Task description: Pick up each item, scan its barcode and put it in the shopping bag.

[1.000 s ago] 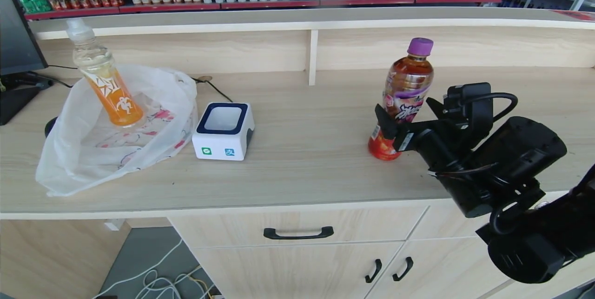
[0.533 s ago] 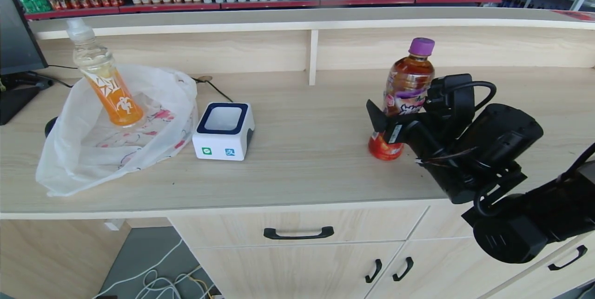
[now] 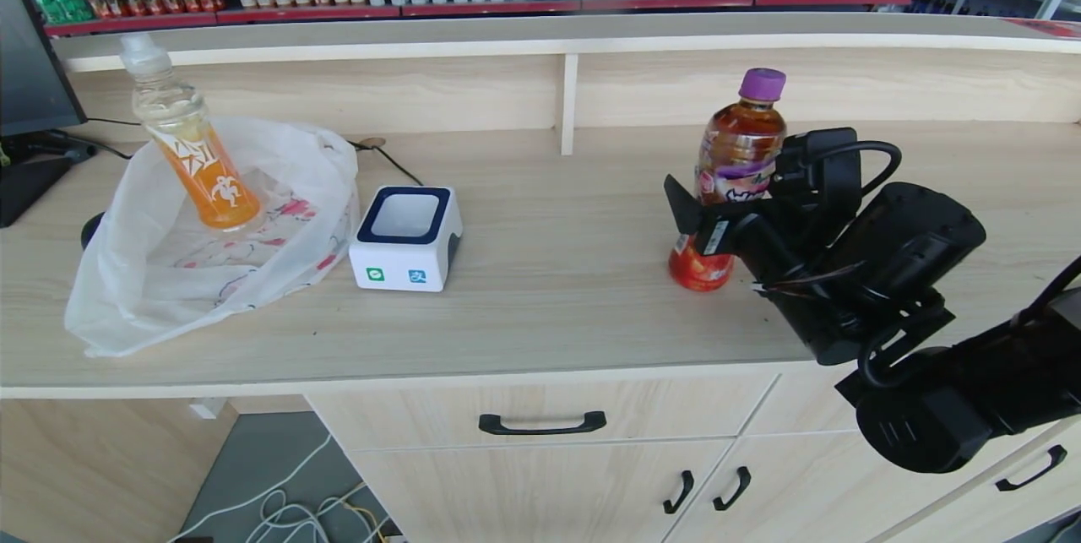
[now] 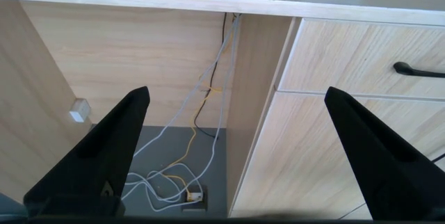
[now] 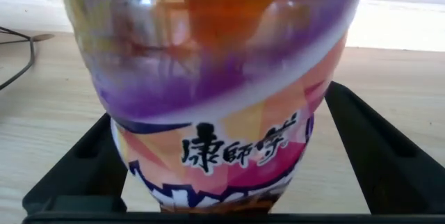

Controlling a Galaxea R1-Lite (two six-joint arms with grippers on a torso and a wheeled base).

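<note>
Your right gripper (image 3: 730,192) sits at the tea bottle (image 3: 736,146), low on its label, on the right part of the counter (image 3: 549,306). The jaws are spread wide, with 1 finger (image 3: 680,203) on the side toward the scanner (image 3: 407,237) and the other on the far side of the bottle. In the right wrist view the bottle (image 5: 215,113) stands between the 2 fingers (image 5: 76,168) of the gripper (image 5: 222,106). You cannot tell from these views whether either pad touches the plastic. The bottle is upright on the counter, purple cap on top, its red base on the wood.

The scanner lies well apart from the bottle, toward your left, window facing up. Just beside it, farther left, lies the bag (image 3: 169,273), mouth open. 1 orange bottle (image 3: 190,146) stands in it, tilted.

Your left gripper (image 4: 236,92) hangs above the counter edge, in front of the cabinet (image 4: 348,133). Its jaws are wide apart with nothing between them. Cables (image 4: 174,182) lie on the floor beneath it.
</note>
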